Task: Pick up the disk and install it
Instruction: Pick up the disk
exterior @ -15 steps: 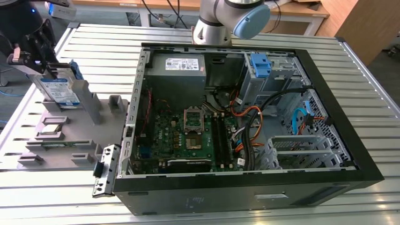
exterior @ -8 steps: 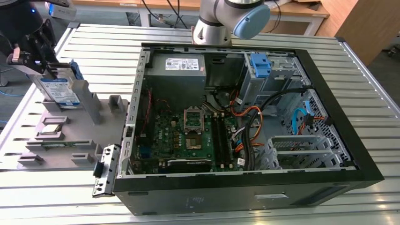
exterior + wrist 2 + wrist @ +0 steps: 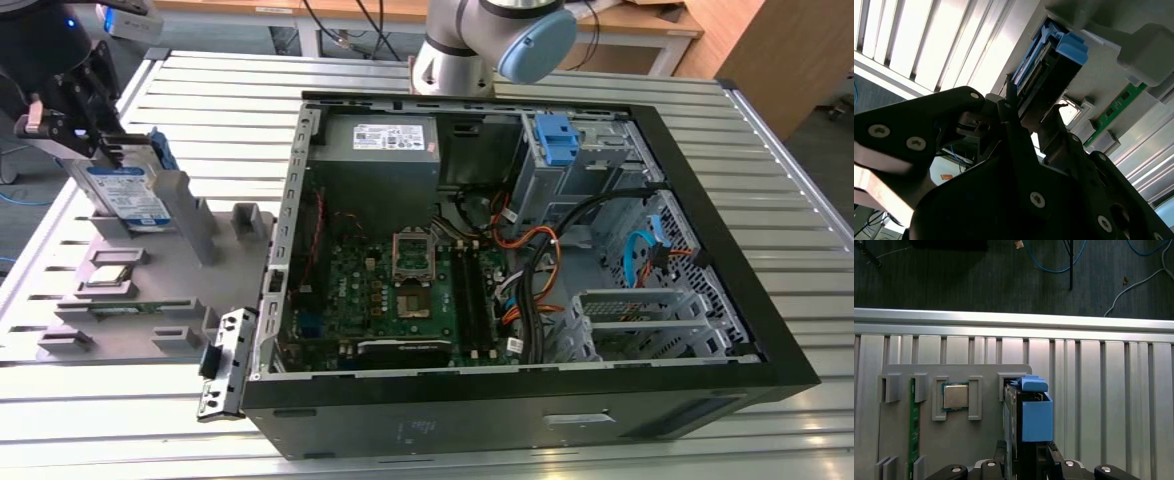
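The disk [image 3: 127, 195] stands on edge in a slot of the grey holder tray [image 3: 200, 300] at the exterior view's left; it is silver with a white-and-blue label and blue rails. My gripper [image 3: 110, 150] sits over its upper end. In the first wrist view the disk [image 3: 1026, 410] runs in between the black fingers [image 3: 1000, 452], which are still partly open, so the gripper [image 3: 1026, 449] is not yet shut on it. The second wrist view shows the disk's near end between the gripper's fingers, not yet held.
The open computer case [image 3: 787, 330] takes up the exterior view's middle and right, with a motherboard, cables, a grey power-supply box [image 3: 394, 135] and a bare blue bracket [image 3: 554, 140] in the drive bay. The holder tray [image 3: 984, 440] also carries a processor chip [image 3: 955, 396] and a green memory stick [image 3: 914, 425].
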